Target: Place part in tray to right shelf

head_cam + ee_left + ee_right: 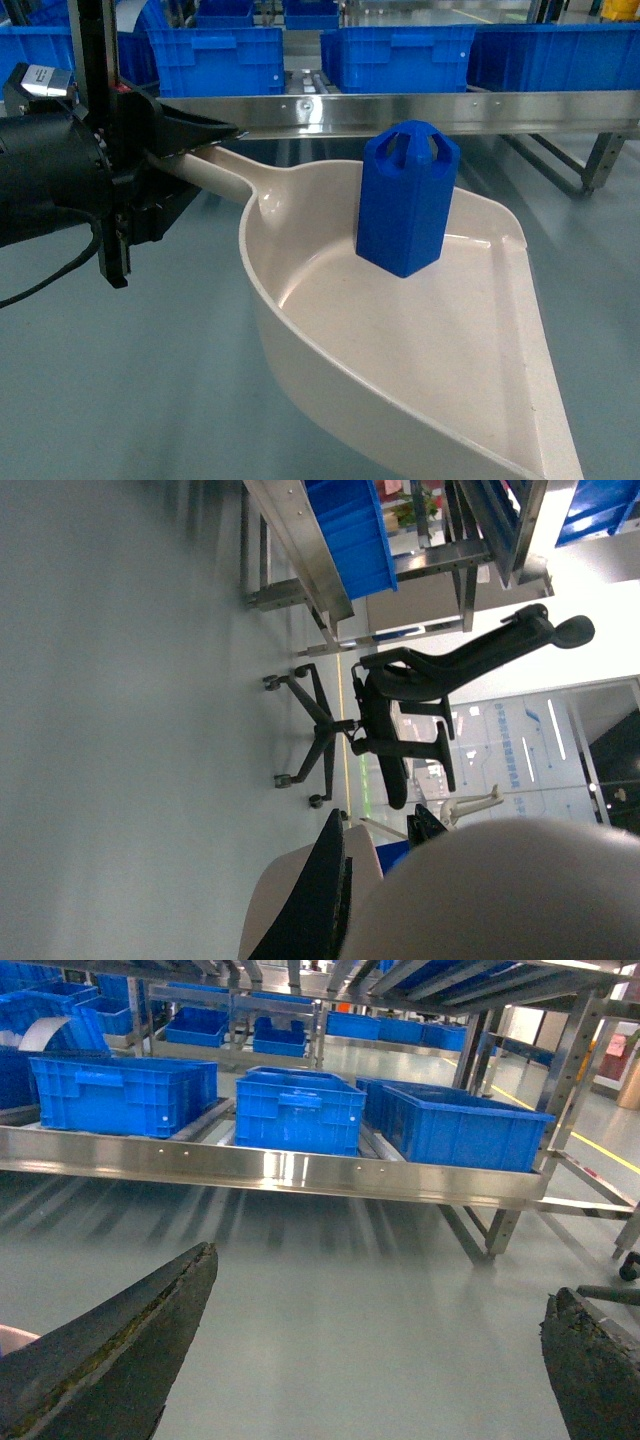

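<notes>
The cream tray (420, 340) hangs above the floor, held by its long handle (225, 165), on which my left gripper (212, 138) is shut. The small blue part (407, 200) stands upright inside the tray, towards its back. In the left wrist view a black finger (322, 895) presses against the blurred cream handle (500, 890), and a sliver of the part (396, 856) shows beyond. The right shelf (420, 108) runs across behind the tray. My right gripper (370, 1360) is open over bare floor and faces the shelf rail (280, 1168). It is out of the head view.
Large blue crates (215, 58) (300, 1110) sit on the shelf's roller tracks. A steel shelf leg (505, 1230) stands at the right. A black office chair (420, 710) is beside another rack (300, 550). Grey floor (120, 380) lies below the tray.
</notes>
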